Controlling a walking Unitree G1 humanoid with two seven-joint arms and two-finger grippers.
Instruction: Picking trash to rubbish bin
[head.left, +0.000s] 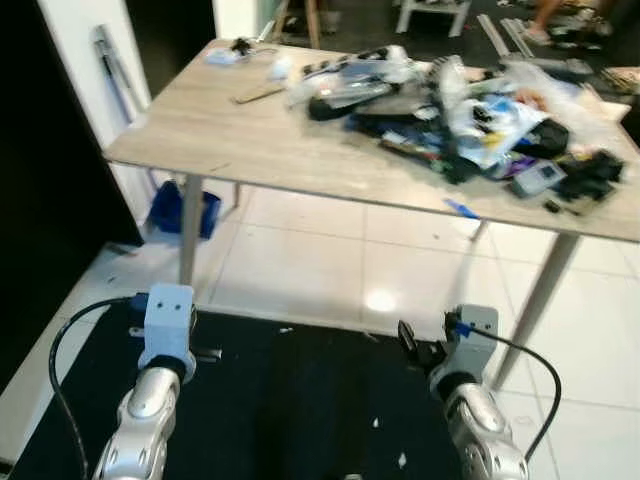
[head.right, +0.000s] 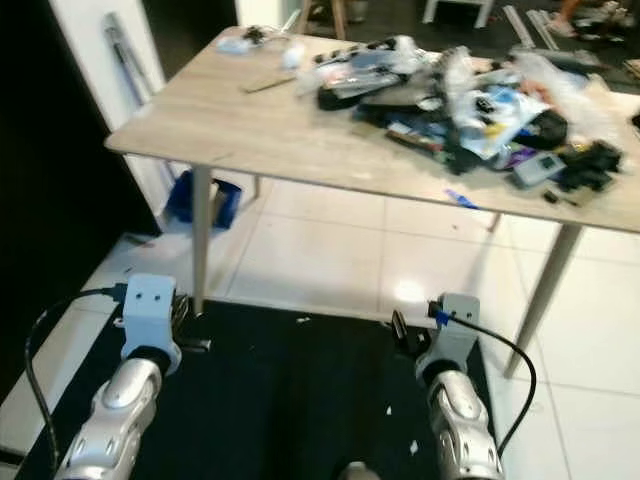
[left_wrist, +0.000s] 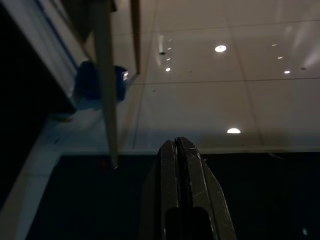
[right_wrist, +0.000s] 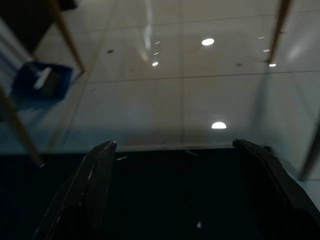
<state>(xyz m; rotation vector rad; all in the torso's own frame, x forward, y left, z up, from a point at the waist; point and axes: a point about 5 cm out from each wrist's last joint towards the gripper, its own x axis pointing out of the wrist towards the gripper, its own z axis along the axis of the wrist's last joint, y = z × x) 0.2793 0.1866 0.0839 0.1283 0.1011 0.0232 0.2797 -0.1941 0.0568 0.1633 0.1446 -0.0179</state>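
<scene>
From the left eye view, a wooden table (head.left: 250, 140) is seen ahead on white floor tiles, with a heap of trash (head.left: 470, 110) — plastic bags, wrappers, dark odds and ends — piled on its far right half. A blue bin (head.left: 180, 210) is tucked under the table's left end, just beside a table leg (head.left: 190, 230). Both arms are held low over a black mat (head.left: 280, 400), well short of the table; the left gripper (head.left: 185, 345) is largely hidden behind its wrist block, while the right gripper (head.left: 415, 345) is glimpsed as dark fingers beside its own.

From the right eye view, the same layout is shown; the trash is well apart from both grippers, and nothing is held.

In the left wrist view, the two black fingers (left_wrist: 170, 190) are pressed flat together with nothing between them. The table leg and the blue bin are made out beyond the mat's edge.

In the right wrist view, the fingers (right_wrist: 100, 175) are spread wide and empty above the mat and the pale tiles.

Risk is judged to lie in the approach: the table leg could be clipped by the left arm, and the loosely heaped trash could be knocked off the edge if reached into carelessly — slippery plastic bags may be expected to slide out of a pinch.
</scene>
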